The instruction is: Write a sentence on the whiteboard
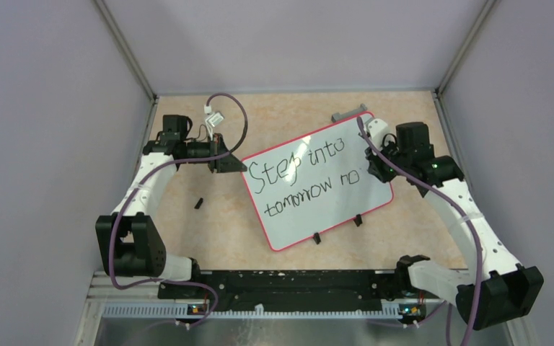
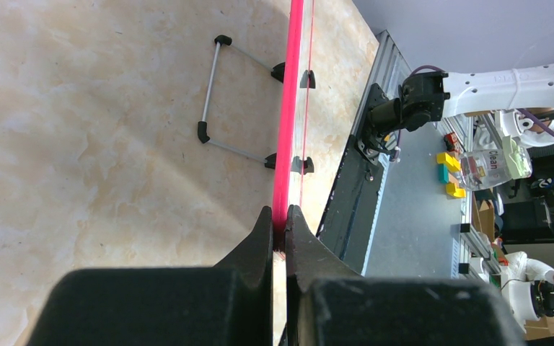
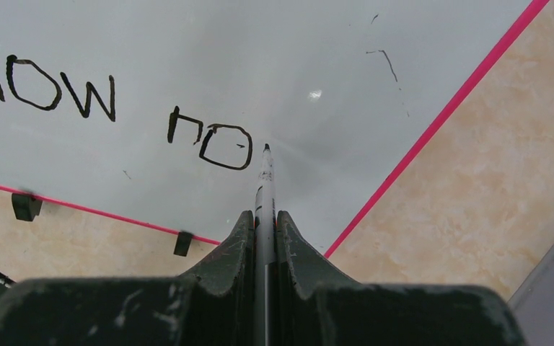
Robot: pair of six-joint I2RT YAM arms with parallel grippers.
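The whiteboard lies tilted on the table mid-view, with a pink-red rim and two black clips on its near edge. The sentence reads "Step into" over "tomorrow no". My left gripper is shut on the board's left rim. My right gripper is over the board's right end, shut on a thin marker. The marker's tip rests at the board surface, just right of the "o" in "no".
A small black cap-like piece lies on the table left of the board. A grey block sits behind the board's far corner. A wire stand shows under the board. Grey walls close in three sides; a black rail runs along the front.
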